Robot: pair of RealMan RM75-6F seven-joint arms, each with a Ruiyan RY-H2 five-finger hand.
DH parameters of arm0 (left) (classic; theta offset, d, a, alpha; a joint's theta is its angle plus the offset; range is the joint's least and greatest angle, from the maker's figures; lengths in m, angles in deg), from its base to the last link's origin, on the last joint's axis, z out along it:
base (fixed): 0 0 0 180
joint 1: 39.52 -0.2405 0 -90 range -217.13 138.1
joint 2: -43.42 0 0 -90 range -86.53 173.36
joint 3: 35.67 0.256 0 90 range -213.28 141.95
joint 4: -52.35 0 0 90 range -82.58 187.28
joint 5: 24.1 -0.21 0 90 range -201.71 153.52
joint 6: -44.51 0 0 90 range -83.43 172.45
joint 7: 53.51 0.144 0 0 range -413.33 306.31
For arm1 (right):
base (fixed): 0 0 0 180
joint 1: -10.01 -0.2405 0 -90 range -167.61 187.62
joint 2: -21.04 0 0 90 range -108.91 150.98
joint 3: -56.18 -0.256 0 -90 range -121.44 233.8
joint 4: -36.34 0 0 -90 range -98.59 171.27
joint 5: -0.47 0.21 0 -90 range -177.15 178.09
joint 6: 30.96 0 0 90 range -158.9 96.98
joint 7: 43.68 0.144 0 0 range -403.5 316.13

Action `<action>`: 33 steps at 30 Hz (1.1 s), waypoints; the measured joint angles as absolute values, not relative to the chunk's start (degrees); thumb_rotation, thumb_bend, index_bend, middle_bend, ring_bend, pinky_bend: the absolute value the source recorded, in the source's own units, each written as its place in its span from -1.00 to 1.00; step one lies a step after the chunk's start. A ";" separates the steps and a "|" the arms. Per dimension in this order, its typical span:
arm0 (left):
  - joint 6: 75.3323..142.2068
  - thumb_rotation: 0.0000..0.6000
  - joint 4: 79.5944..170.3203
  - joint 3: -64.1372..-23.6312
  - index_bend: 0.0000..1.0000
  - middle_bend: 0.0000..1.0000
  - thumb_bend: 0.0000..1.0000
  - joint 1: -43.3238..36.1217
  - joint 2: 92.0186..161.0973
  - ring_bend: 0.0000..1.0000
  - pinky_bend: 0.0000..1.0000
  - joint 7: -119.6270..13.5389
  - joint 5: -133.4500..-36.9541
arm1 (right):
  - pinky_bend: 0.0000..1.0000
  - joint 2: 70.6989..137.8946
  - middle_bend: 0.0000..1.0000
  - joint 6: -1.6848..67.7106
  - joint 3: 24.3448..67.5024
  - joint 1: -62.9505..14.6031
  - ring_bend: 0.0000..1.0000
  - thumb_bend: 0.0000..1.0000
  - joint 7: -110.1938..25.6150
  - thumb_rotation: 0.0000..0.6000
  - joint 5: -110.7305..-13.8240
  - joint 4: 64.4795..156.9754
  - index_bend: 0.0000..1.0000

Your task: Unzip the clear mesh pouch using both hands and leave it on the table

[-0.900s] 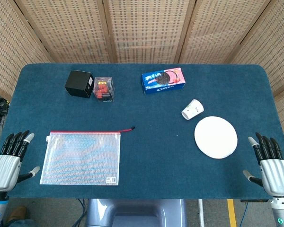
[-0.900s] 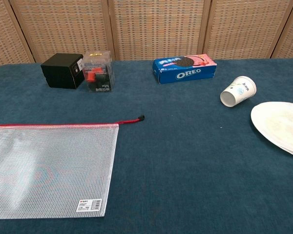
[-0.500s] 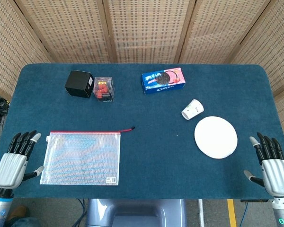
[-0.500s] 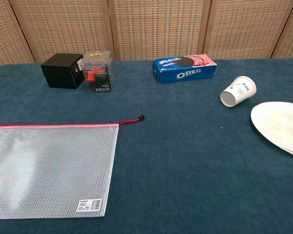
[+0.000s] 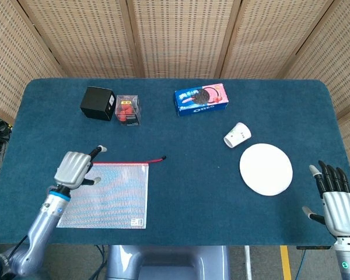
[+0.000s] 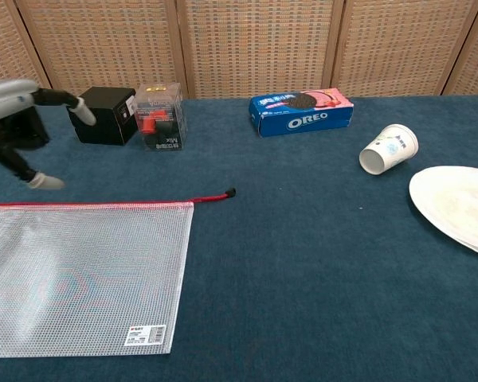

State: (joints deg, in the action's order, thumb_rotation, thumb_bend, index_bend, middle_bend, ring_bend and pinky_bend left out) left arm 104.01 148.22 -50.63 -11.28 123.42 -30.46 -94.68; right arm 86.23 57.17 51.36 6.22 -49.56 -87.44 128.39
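The clear mesh pouch (image 5: 108,195) (image 6: 80,274) lies flat on the blue table, its red zipper along the far edge and the black pull (image 5: 163,157) (image 6: 230,192) at the right end. My left hand (image 5: 74,168) (image 6: 20,119) hovers over the pouch's far left corner, fingers apart and holding nothing. At the table's near right edge my right hand (image 5: 334,199) stays open, fingers pointing away, beside the white plate; the chest view does not show it.
A black box (image 5: 98,103) and a clear box with red contents (image 5: 128,109) stand at the back left. An Oreo box (image 5: 201,99) sits at the back middle. A tipped paper cup (image 5: 237,135) and a white plate (image 5: 266,169) lie on the right.
My left hand has swung from off the table's near left edge in over the pouch's far left corner. The right hand has barely moved. The pouch has not shifted.
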 measured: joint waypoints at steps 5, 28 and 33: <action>98.24 1.00 144.13 -54.61 -0.28 0.95 -0.68 -1.53 129.65 0.99 1.00 -22.28 -81.60 | -1.00 86.32 -1.00 56.06 50.70 5.88 -1.00 -1.00 -49.53 1.00 -85.55 127.92 -0.86; 93.09 1.00 123.10 -56.80 -0.10 0.95 -0.31 19.93 148.52 0.99 1.00 -9.60 -53.21 | -1.00 86.14 -1.00 55.41 49.71 5.62 -1.00 -1.00 -46.68 1.00 -83.50 125.70 -0.84; 93.53 1.00 120.81 -56.84 -0.12 0.95 -0.26 22.23 150.58 0.99 1.00 -8.76 -51.17 | -1.00 85.74 -1.00 55.50 49.78 5.72 -1.00 -1.00 -45.77 1.00 -83.64 125.77 -0.84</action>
State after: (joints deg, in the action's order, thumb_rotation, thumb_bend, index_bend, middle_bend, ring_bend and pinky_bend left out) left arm 93.53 120.81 -56.84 22.23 150.58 -8.76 -51.17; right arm 85.74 55.50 49.78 5.72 -45.77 -83.64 125.77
